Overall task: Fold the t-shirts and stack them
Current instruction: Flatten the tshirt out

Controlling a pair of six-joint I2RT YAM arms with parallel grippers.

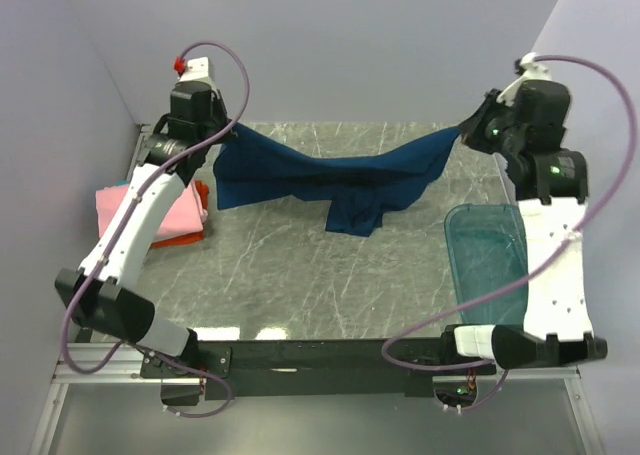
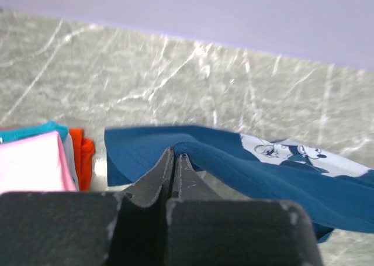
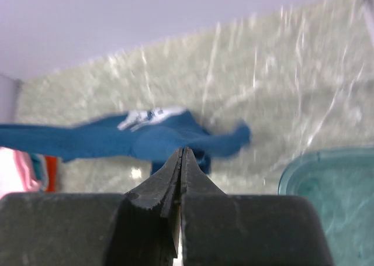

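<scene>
Left arm [image 1: 135,220] and right arm [image 1: 555,265]: white shell links, black joint housings, and a mauve cable [image 1: 216,44] on each. A red cap [image 1: 181,63] tops the left wrist. Green lights [image 1: 553,170] dot the right arm. Left claw [image 2: 175,156] has black, tapered fingers.

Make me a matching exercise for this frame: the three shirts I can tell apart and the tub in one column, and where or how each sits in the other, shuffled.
Things:
1. navy t-shirt
2. pink t-shirt
3. orange t-shirt
4. teal tub

States:
A. translucent, on the right side
B. top of the folded pile
C. lifted and stretched wide, middle sagging
D. low in the folded pile, only an edge showing

Pairs: 1-C, 2-B, 3-D, 4-A
</scene>
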